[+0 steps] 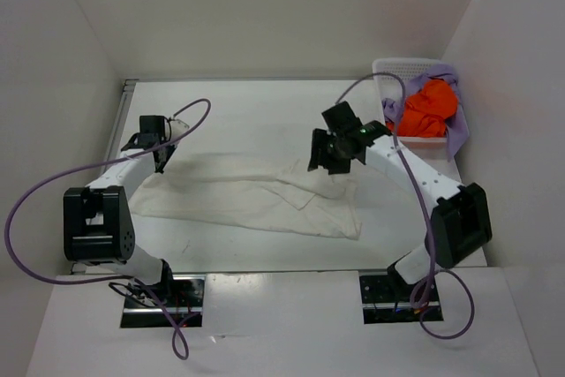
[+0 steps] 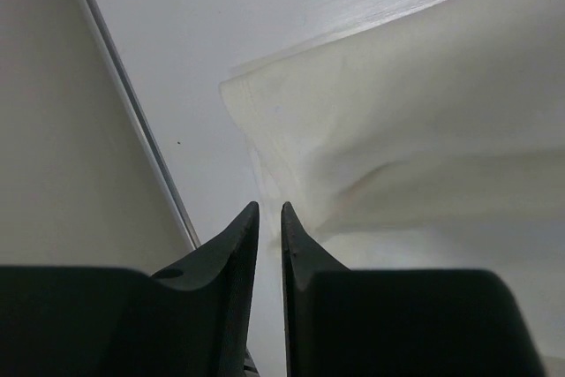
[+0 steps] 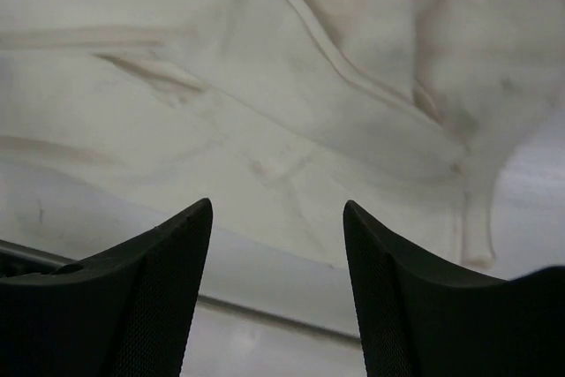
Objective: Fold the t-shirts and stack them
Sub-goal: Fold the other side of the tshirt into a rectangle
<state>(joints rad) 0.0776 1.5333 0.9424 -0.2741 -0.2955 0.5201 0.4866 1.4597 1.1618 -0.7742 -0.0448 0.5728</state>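
The cream-white t-shirt (image 1: 256, 196) lies spread and wrinkled across the middle of the table. My left gripper (image 1: 159, 152) is at its far left corner. In the left wrist view the jaws (image 2: 269, 209) are almost closed, holding nothing, and the shirt's edge (image 2: 406, 130) lies beside the tips. My right gripper (image 1: 328, 152) hovers over the shirt's far right part. In the right wrist view it is open (image 3: 278, 209) and empty above the cloth (image 3: 265, 86). The orange t-shirt (image 1: 428, 108) and the lavender t-shirt (image 1: 459, 134) are bunched in the basket.
The white perforated basket (image 1: 393, 68) stands at the far right corner. White walls enclose the table on the left, back and right. A metal strip (image 2: 132, 103) runs along the table's left edge, close to my left gripper.
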